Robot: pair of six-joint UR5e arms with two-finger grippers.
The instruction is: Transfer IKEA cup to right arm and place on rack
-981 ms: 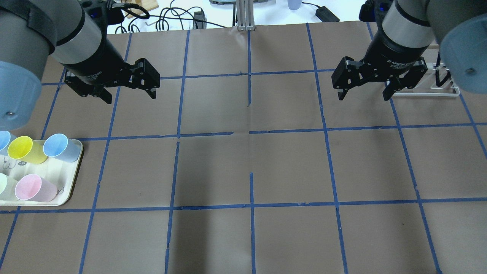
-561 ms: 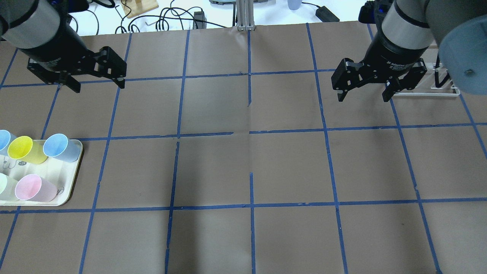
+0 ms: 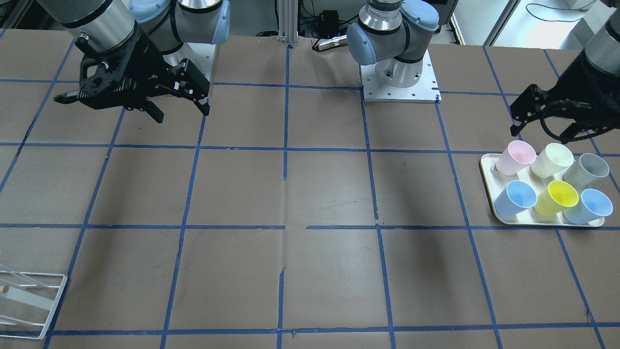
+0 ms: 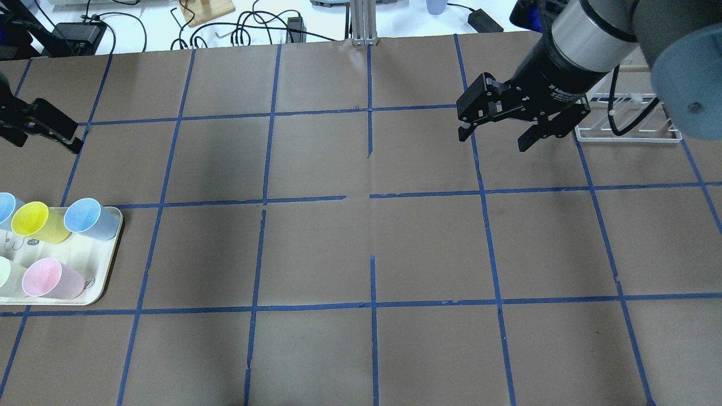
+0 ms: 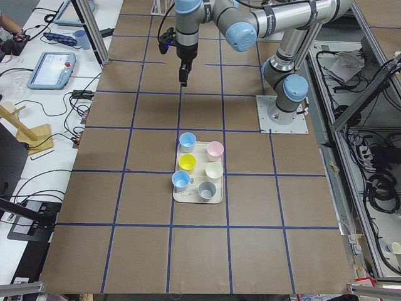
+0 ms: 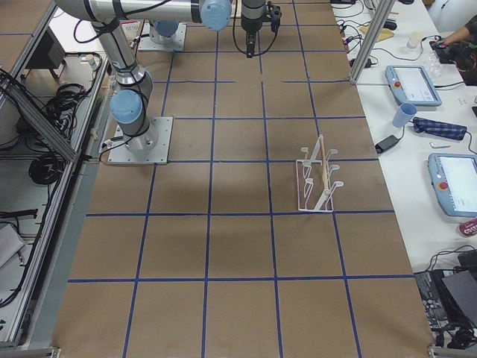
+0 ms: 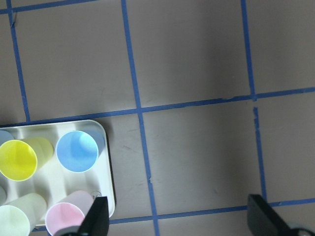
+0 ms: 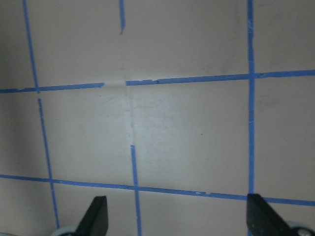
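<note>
Two blue cups stand among several cups on the cream tray [image 4: 110, 270] at the left edge: one at its inner corner [image 4: 90, 219] [image 3: 516, 196] [image 7: 77, 150], one farther out [image 3: 588, 206]. I cannot tell which is the pale icy one. My left gripper [image 4: 48, 144] [image 3: 542, 133] [image 7: 179, 223] is open and empty, hovering just beyond the tray's inner end. My right gripper [image 4: 492, 142] [image 3: 181, 114] [image 8: 179, 221] is open and empty over bare table, just left of the white wire rack [image 4: 626, 135] [image 3: 29, 300] [image 6: 317, 186].
Pink [image 3: 517, 156], pale yellow-green [image 3: 552, 159], grey [image 3: 587, 168] and yellow [image 3: 557, 196] cups share the tray [image 3: 487, 179]. Brown paper with a blue tape grid covers the table. Cables and gear lie past the far edge [image 4: 248, 25]. The arm base [image 3: 399, 82] stands at the robot side.
My left gripper has swung far left, from the left-middle of the table to near the tray's end. My right gripper has shifted left, off the rack. Both stay open.
</note>
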